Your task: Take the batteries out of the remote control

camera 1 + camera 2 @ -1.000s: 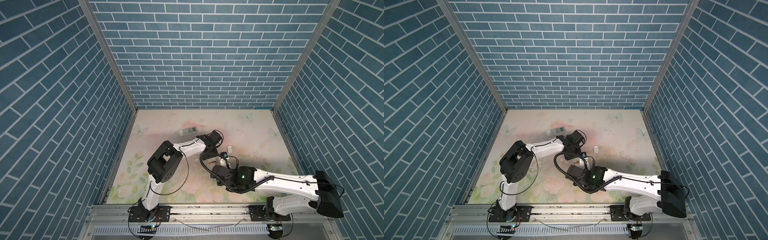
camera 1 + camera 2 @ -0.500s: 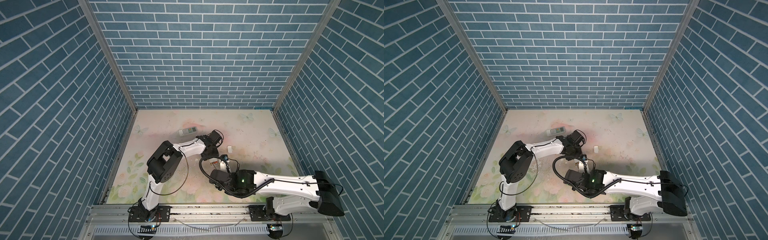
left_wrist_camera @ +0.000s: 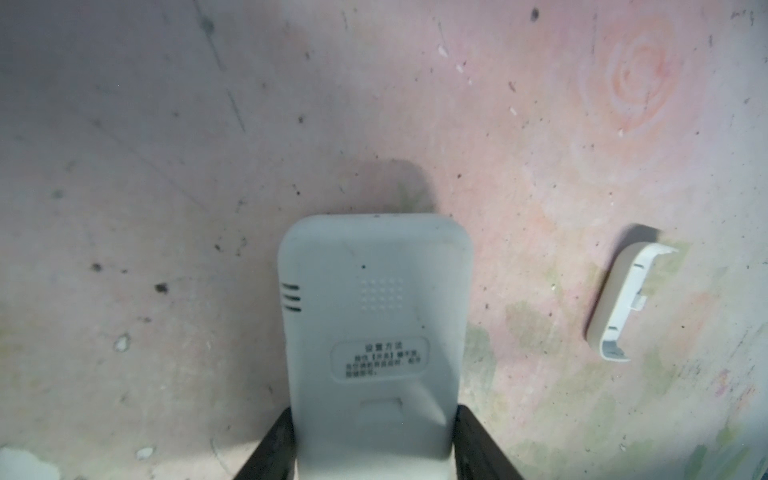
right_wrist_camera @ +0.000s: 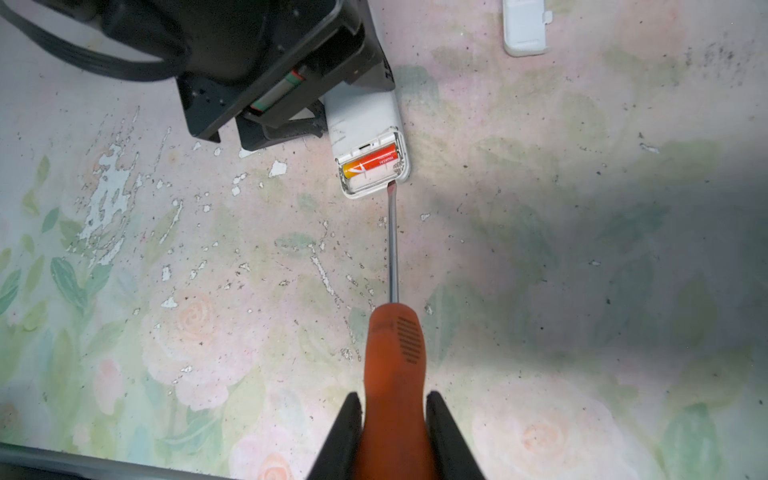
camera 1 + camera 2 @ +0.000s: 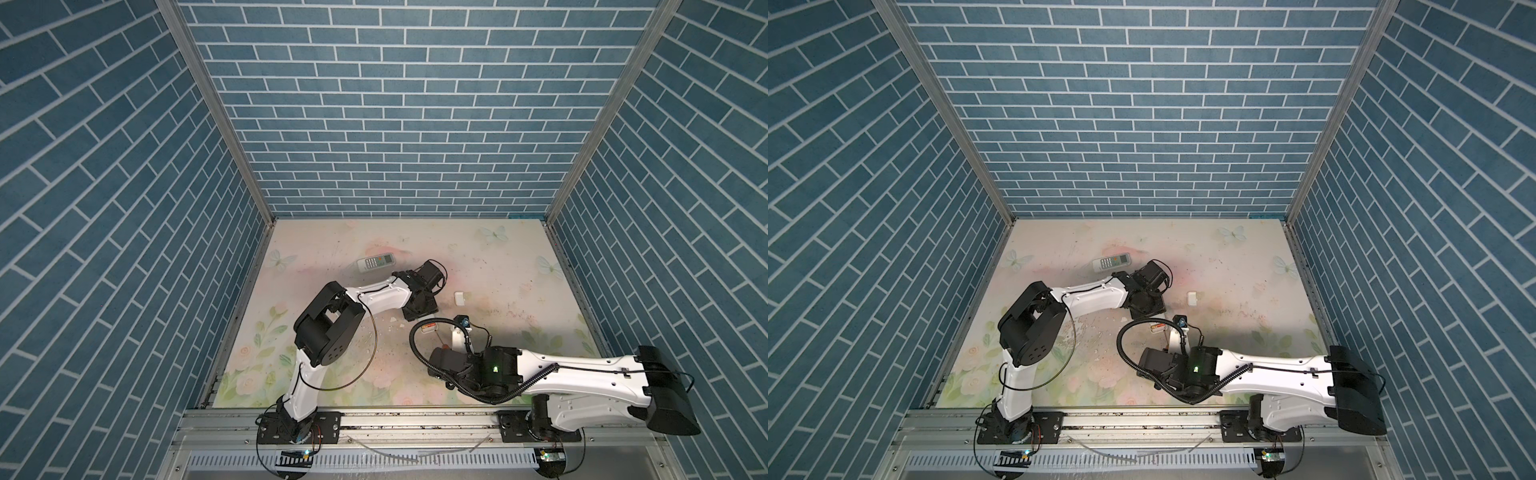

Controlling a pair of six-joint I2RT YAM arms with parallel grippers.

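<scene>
My left gripper (image 3: pixel 372 415) is shut on a white remote control (image 3: pixel 374 316), which lies back up on the table; both black fingers press its sides. The remote's far end (image 4: pixel 365 137) has its compartment open, with one orange-gold battery (image 4: pixel 372 162) in the inner slot and the outer slot bare. The right gripper (image 4: pixel 392 401) is shut on an orange-handled screwdriver (image 4: pixel 395 345). Its flat tip (image 4: pixel 390 185) rests at the compartment's outer rim. In both top views the open end (image 5: pixel 428 328) (image 5: pixel 1158 328) shows between the two arms.
A small white battery cover (image 5: pixel 459 297) (image 5: pixel 1192 298) (image 3: pixel 627 299) (image 4: pixel 525 29) lies loose beside the held remote. A second remote (image 5: pixel 376 262) (image 5: pixel 1112 262) lies buttons up farther back. Blue brick walls close in three sides of the floral table (image 5: pixel 519 266).
The right arm has drawn back a little toward the near edge with the screwdriver. The left arm and the remote have stayed put.
</scene>
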